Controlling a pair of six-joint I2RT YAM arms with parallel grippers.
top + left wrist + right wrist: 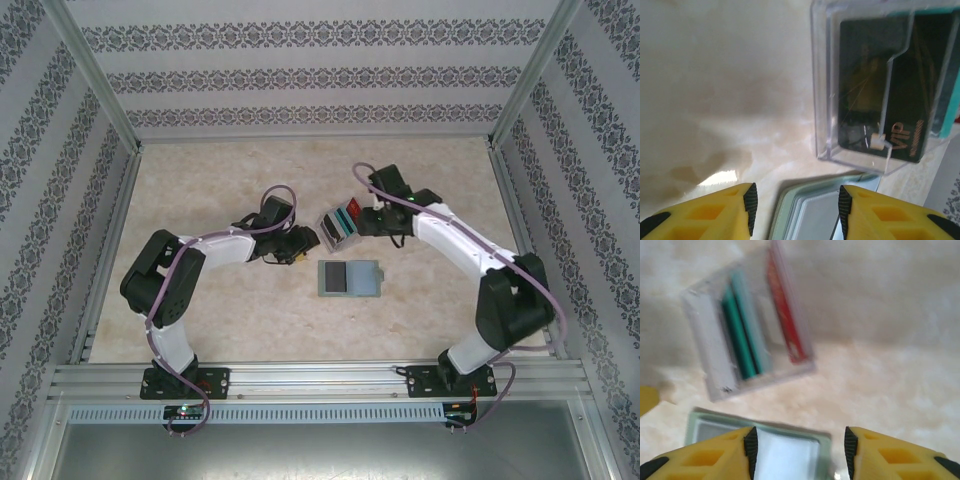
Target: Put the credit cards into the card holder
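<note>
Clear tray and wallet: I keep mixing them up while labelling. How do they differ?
The clear tray is see-through; the wallet is grey-green. The tray holds cards on edge; the wallet lies open flat with a dark card. Both sit on the table.

A beige marbled table (430, 180) is carrying two things near its middle. A clear tray (338, 230) is standing on it, turned at an angle. A card holder (366, 279) is lying open and flat just on the tray's near side.
</note>
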